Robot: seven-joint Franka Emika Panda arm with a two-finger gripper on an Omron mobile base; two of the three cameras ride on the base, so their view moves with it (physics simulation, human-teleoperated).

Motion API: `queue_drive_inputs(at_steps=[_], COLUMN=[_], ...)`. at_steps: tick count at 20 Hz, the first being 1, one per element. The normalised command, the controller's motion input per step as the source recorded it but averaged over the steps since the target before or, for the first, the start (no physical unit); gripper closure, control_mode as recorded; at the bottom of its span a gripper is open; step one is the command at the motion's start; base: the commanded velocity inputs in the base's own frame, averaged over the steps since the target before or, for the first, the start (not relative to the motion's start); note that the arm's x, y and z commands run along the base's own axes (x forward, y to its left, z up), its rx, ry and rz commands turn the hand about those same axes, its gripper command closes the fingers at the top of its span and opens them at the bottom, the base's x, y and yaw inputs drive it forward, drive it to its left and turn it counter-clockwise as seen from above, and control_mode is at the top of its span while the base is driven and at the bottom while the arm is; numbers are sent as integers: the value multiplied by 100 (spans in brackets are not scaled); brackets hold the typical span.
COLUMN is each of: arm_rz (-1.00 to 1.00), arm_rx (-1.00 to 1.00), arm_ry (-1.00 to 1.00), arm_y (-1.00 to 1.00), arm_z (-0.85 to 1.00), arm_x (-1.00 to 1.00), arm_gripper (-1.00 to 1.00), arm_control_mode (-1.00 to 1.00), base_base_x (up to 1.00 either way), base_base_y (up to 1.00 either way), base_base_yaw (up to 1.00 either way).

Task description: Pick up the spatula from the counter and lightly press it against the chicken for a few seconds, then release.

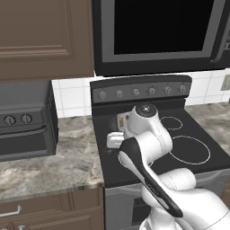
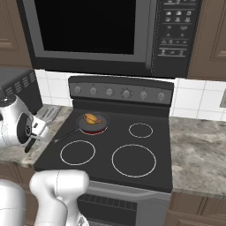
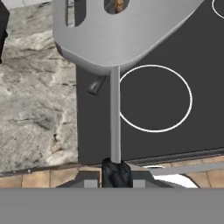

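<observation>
Kitchen cabinets and a black microwave (image 2: 88,31) hang above a dark glass-top stove (image 2: 110,145), with speckled stone desk (image 1: 54,161) to either side and a toaster oven (image 1: 24,121) on the left stretch. On the rear left burner sits a frying pan (image 2: 106,120) with the chicken (image 2: 91,118) in it, its long handle pointing toward the front left.

The spatula (image 3: 113,43) is off the desk and in the air near the stove's left edge, short of the pan. Its slotted grey blade points toward the chicken, which peeks through one of the slots in the hand view. The pincer (image 3: 116,173) is clenched on the dark handle end, and the thin shaft rises straight from between its tips.

By its look the tool is light and stiff, probably metal in blade and shaft. A hold this far back gives the blade a long lever, so even a light press could twist the handle between the tips. The press should be gentle — blade flat on the meat, not edge first. The pan may also slide on the smooth glass if pushed sideways.
</observation>
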Motion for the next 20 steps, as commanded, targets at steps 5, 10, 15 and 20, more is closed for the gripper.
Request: queue_drive_inputs(at_steps=[5,10,15,20], arm_rz=[23,23,19,10], arm_rx=[-8,-7,-3,2], arm_ry=[0,0,0,0], arm_y=[-43,-49,-46,-34], arm_z=[29,22,4,-11], arm_x=[-2,-1,-2,3], arm_gripper=[100,100,100,100], arm_control_mode=[-100,-100,-100,-100], base_base_x=[0,0,0,0], base_base_y=[0,0,0,0], base_base_yaw=[0,0,0,0])
